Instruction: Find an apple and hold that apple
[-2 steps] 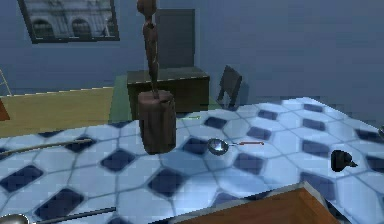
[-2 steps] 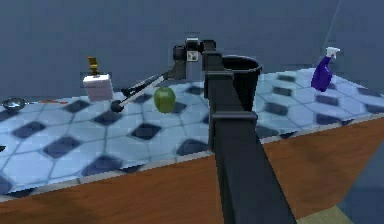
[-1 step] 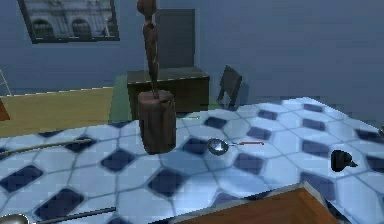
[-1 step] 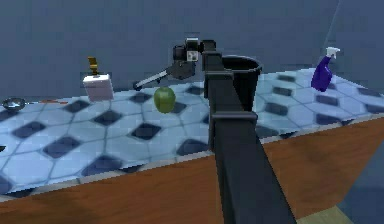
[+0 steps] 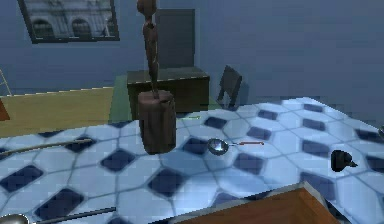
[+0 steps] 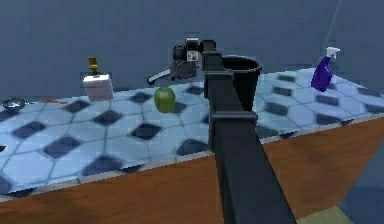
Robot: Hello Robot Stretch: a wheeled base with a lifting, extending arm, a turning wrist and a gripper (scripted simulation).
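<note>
A green apple (image 6: 165,98) shows over the blue-and-white tiled counter (image 6: 90,140), left of the dark arm bar (image 6: 235,140). The gripper (image 6: 163,76) reaches left from the arm's far end, just above the apple. I cannot tell whether it touches the apple or holds anything, since the apple and the countertop lie right at its fingers.
On the counter stand a white box with a gold top (image 6: 97,85), a black pot (image 6: 245,68), a blue spray bottle (image 6: 323,72) and a small ladle with a reddish handle. Ahead are a tall wooden statue (image 5: 152,95), a metal ladle (image 5: 222,146), a small dark object (image 5: 345,158) and a dark cabinet (image 5: 180,90).
</note>
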